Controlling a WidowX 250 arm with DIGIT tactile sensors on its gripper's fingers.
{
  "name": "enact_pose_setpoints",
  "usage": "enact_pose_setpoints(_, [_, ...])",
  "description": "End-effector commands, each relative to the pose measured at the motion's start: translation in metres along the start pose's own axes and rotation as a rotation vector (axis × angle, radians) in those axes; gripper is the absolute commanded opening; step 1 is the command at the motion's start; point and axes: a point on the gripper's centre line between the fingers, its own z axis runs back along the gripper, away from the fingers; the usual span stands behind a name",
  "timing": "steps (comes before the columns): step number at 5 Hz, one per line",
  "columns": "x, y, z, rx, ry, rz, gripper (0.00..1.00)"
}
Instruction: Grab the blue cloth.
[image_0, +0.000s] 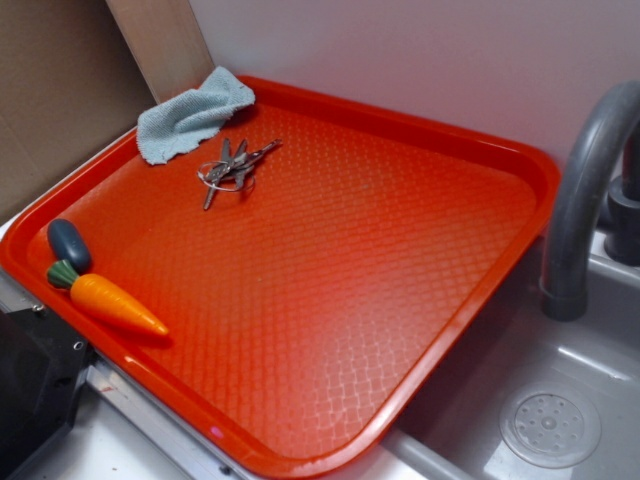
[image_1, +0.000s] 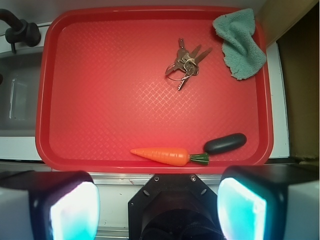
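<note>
In the exterior view, a red plastic tray (image_0: 330, 300) with a waffle-textured floor rests partly over a grey sink (image_0: 560, 400), whose curved grey faucet (image_0: 580, 200) rises at the right. The blue cloth (image_0: 192, 114) lies crumpled in the tray's far left corner, draped partly up onto the rim, its frayed edge toward the tray's middle. Just beside it, toward the centre, sits a bunch of keys (image_0: 232, 167) on a ring, close to the cloth but not clearly touching it. Well apart, along the near left rim, a toy carrot (image_0: 110, 301) lies with its green top next to a dark oval toy (image_0: 69, 244); the two appear to touch. The robot's arm does not appear in this view.

In the wrist view, looking straight down, the same tray (image_1: 100, 100) fills the frame. The blue cloth (image_1: 241, 44) sits in the upper right corner, overlapping the rim. The keys (image_1: 184, 64) lie just left of it. The carrot (image_1: 167, 156) and the dark oval toy (image_1: 225, 143) rest along the lower edge, end to end. The claw (image_1: 159, 207) hangs above the counter edge below the tray, spread wide, its two pale fingers (image_1: 74, 212) at opposite lower corners with nothing between them, well apart from the cloth.
</note>
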Motion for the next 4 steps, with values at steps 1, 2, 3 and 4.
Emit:
enact_pose_setpoints(1, [0.0,0.0,0.0,0.0,0.0,0.0,1.0])
enact_pose_setpoints(2, [0.048,0.028,-0.018,0.014,-0.145,0.242,1.0])
enact_pose_setpoints(3, [0.088,0.056,-0.041,-0.021,-0.263,0.492,1.0])
enact_pose_setpoints(4, [0.129,0.082,-0.086,-0.039,-0.295,0.615,1.0])
